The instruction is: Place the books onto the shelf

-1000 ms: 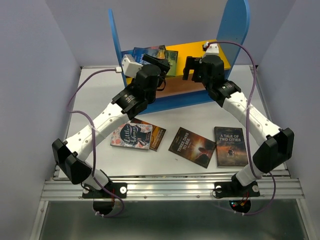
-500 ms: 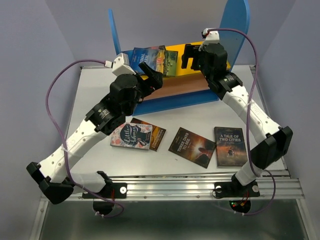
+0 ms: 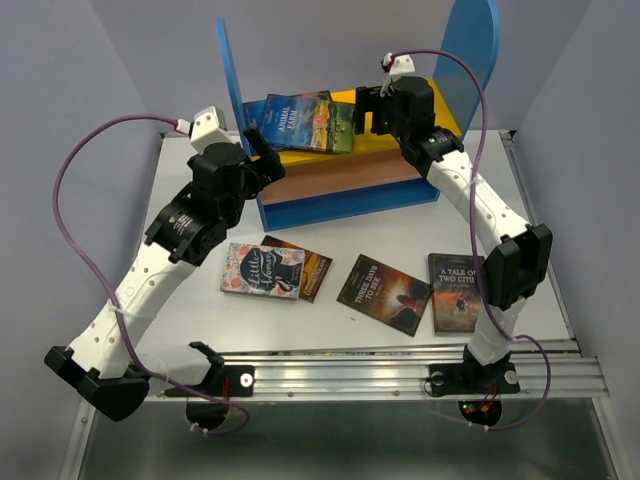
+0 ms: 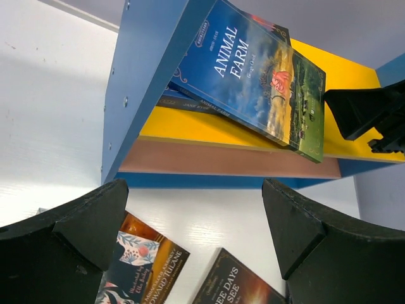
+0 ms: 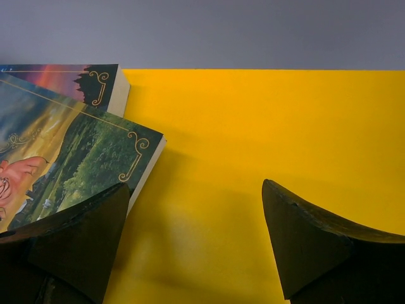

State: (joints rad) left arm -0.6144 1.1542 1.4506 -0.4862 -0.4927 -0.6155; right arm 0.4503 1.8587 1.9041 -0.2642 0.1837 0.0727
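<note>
Fingers point(image 5: 316, 244) of the right gripper point(image 3: 366, 112) stand spread and empty over the shelf's point(image 3: 470, 50) yellow board point(image 5: 266, 139), upper centre, beside Animal Farm point(image 3: 305, 120), probably to square it. Left gripper point(image 3: 265, 155), also spread, holds nothing. Four books point(image 3: 385, 292) lie on the table point(image 3: 400, 232), lower centre.

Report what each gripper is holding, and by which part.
Nothing is held. The left gripper is open in front of the shelf, with nothing between its fingers. The right gripper is open and empty over the yellow top board, beside Animal Farm.
</note>
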